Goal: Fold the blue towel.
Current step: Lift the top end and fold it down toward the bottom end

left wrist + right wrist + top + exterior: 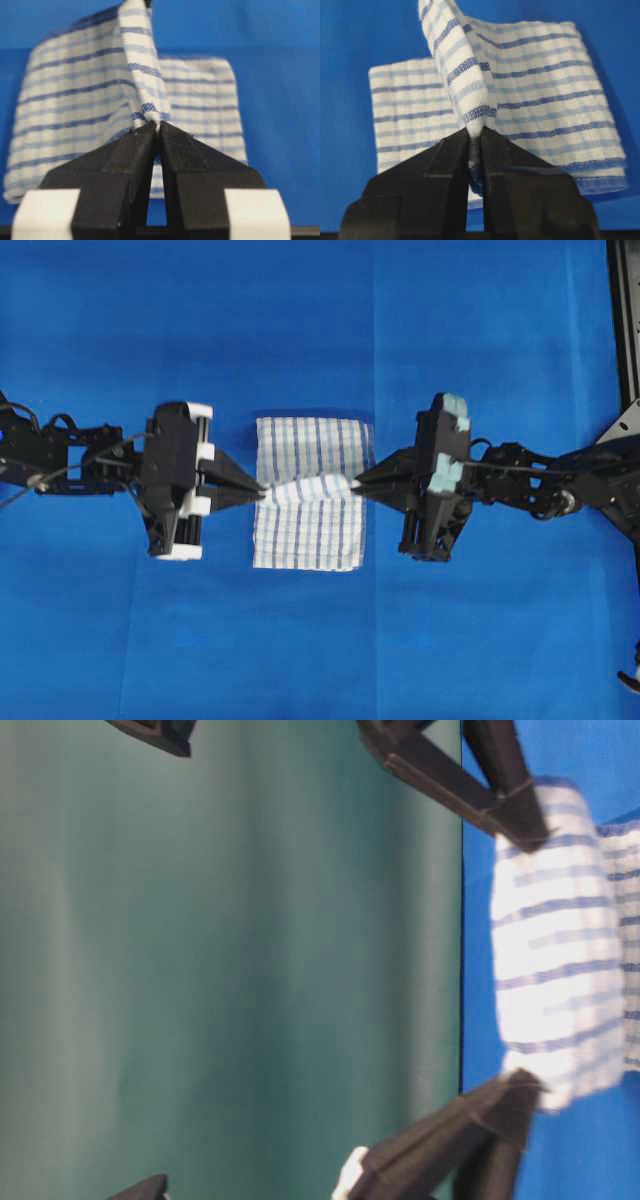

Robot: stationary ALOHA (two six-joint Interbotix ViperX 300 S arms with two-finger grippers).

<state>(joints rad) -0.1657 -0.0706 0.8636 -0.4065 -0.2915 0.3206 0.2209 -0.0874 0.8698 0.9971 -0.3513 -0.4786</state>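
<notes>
The blue towel [308, 492] is a white cloth with dark and pale blue stripes, lying mid-table and pinched up into a ridge across its middle. My left gripper [262, 489] is shut on the towel's left edge, and my right gripper [356, 484] is shut on its right edge. In the left wrist view the towel [90, 95] rises from the closed fingertips [142, 134], one flap hanging left and the rest flat behind. In the right wrist view the towel [540, 80] drapes right from the closed gripper [476, 131]. The table-level view shows the towel [555, 940] held between both pairs of fingers.
A plain blue table covering [320, 640] spreads around the towel on all sides. A black frame piece [625, 330] runs down the right edge of the overhead view. A green backdrop [230, 960] fills the left of the table-level view.
</notes>
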